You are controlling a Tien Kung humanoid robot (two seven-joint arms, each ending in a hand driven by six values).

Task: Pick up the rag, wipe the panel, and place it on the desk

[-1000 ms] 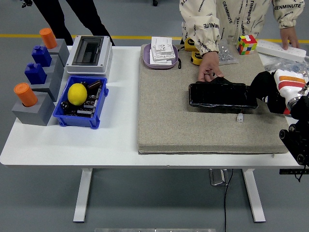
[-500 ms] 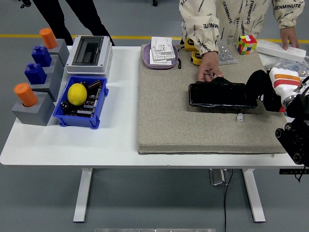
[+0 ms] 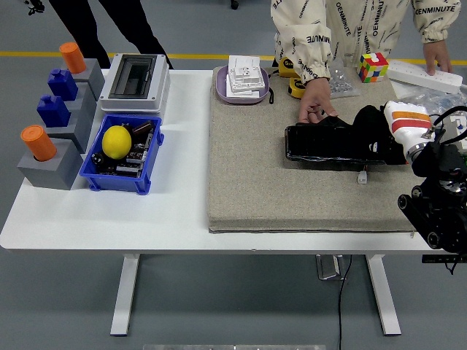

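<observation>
**Desk:** What is the robot hand [image 3: 373, 130] doing in this frame?

**Photographer:** The right arm reaches in from the right edge, and its white robot hand sits over the right end of the panel [image 3: 332, 144]. There is dark material bunched under it that is probably the rag, but I cannot separate rag from fingers, so I cannot tell how the fingers stand.

**Desk:** And where does the panel lie from there?

**Photographer:** It runs away to the left of the hand. It is a glossy black slab on the grey mat [image 3: 255, 182], long axis left to right across the table [image 3: 87, 226], so any wiping stroke would likely travel leftward along that length.

**Desk:** Anyone else touching it?

**Photographer:** Yes. A person stands at the far side, and the person's hand [image 3: 315, 102] rests at the panel's far left corner, seemingly steadying it. That hand lies at the end of the line a leftward stroke would take.

**Desk:** The other arm?

**Photographer:** Not in the picture. The right one is the only arm near the panel.
</observation>
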